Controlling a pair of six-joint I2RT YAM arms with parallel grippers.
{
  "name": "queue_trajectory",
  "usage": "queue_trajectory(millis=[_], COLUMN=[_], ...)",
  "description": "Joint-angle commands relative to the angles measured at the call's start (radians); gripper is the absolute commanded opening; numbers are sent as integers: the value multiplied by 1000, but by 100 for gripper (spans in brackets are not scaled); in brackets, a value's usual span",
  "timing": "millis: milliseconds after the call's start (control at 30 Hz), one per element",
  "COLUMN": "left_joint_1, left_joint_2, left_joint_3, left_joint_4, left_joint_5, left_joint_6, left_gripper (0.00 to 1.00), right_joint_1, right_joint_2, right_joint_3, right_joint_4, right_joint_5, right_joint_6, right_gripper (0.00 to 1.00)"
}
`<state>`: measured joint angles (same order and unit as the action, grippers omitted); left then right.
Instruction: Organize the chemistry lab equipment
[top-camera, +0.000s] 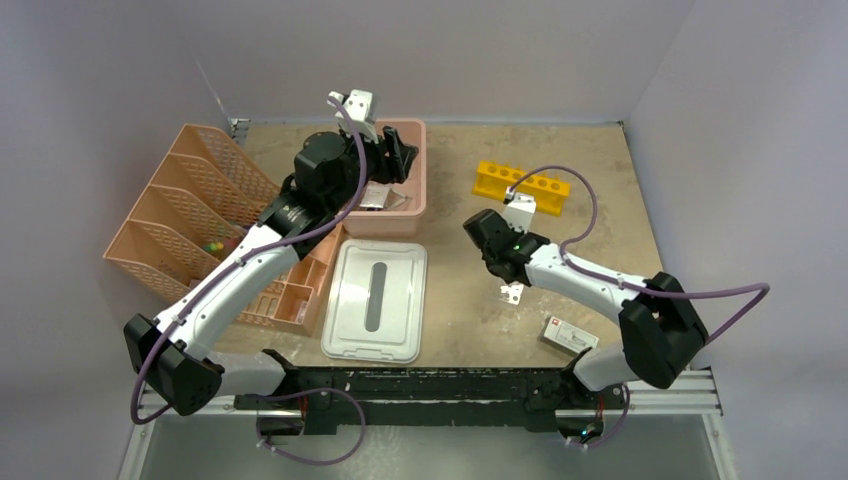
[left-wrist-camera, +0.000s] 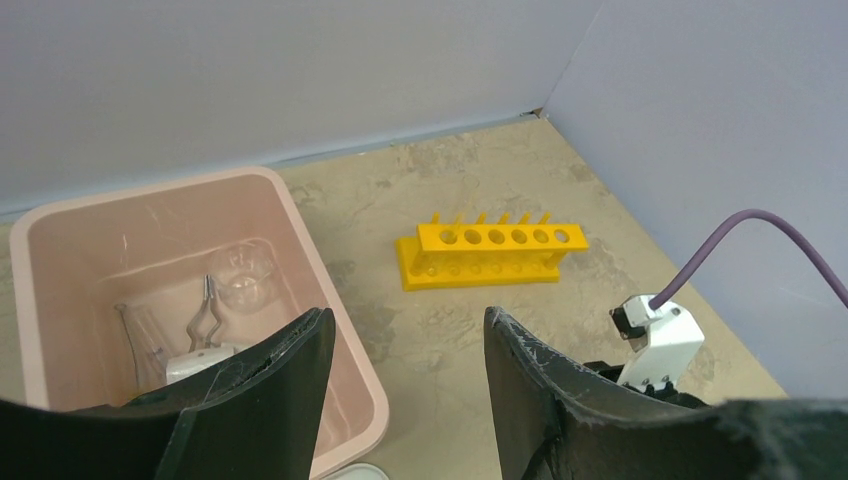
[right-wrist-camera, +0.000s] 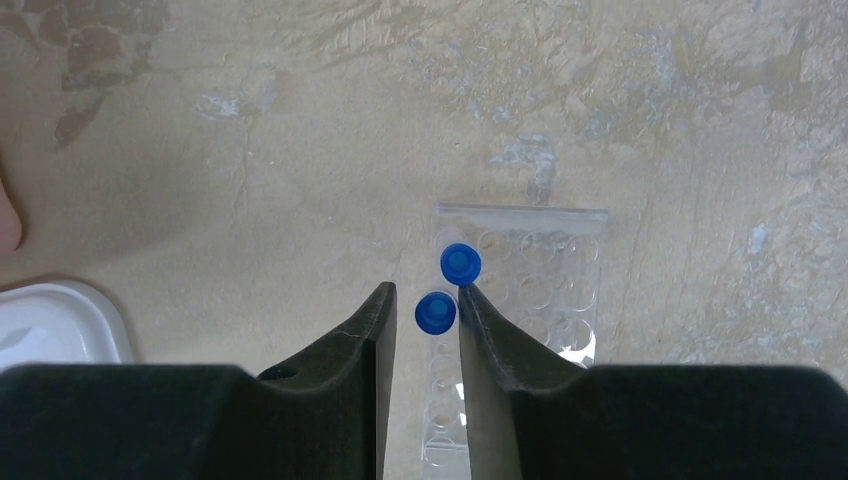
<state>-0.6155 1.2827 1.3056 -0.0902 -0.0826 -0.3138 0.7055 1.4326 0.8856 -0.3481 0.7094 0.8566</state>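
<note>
The right gripper (right-wrist-camera: 428, 315) is open at a blue-capped vial (right-wrist-camera: 435, 312) above a clear tube rack, while the left gripper (left-wrist-camera: 405, 345) is hanging wide open and empty over the pink plastic tub (left-wrist-camera: 300, 230).

Even, diffuse overhead light fills all three views, casting only soft shadows beneath the arms. No glare. The wrist views stay sharp on the table (right-wrist-camera: 250, 120), their near black fingers (left-wrist-camera: 250, 400) dark and slightly soft.

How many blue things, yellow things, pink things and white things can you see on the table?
Blue: 2, the vial caps at the right pincer
Yellow: 1, the tube rack
Pink or peach: 2, the tub and the mesh organizer
White: 2, the lid and the small box
Total: 7
</note>
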Motion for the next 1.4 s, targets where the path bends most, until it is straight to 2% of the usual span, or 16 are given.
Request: queue_trajectory(millis=[0, 200, 433, 533, 633, 800, 867, 1133, 1367], left_joint_1=[3, 3, 3, 2, 3, 2, 3, 2, 3], left_joint_2=[-28, -30, -31, -30, -25, 0, -4, -75, -118], left_joint_3=[-12, -9, -8, -6, -2, 30, 33, -2, -16], left_joint_4=[36, 35, 34, 34, 6, -79, -92, -90, -83], left_joint_5=[0, -1, 0, -8, -102, -272, -311, -467, -482], left_joint_6=[-2, 1, 2, -1, -25, -89, -102, -117, -90], left_gripper=[56, 56, 56, 56, 56, 56, 56, 56, 56], right_joint_1=[-9, -11, -12, -11, -12, -10, 1, 117, 174], right_joint_2=[-27, -48, -140, -147, -124, -52, 2, 277, 388], right_joint_3=[49, 79, 133, 168, 203, 241, 274, 373, 408], right_joint_4=[-32, -84, -144, -136, -89, 67, 73, 46, 71], right_joint_5=[4, -16, -33, -68, -146, -325, -380, -374, -417], right_joint_6=[-1, -4, -60, -134, -233, -422, -457, -416, -457], right_gripper=[31, 36, 48, 51, 52, 48, 49, 53, 56])
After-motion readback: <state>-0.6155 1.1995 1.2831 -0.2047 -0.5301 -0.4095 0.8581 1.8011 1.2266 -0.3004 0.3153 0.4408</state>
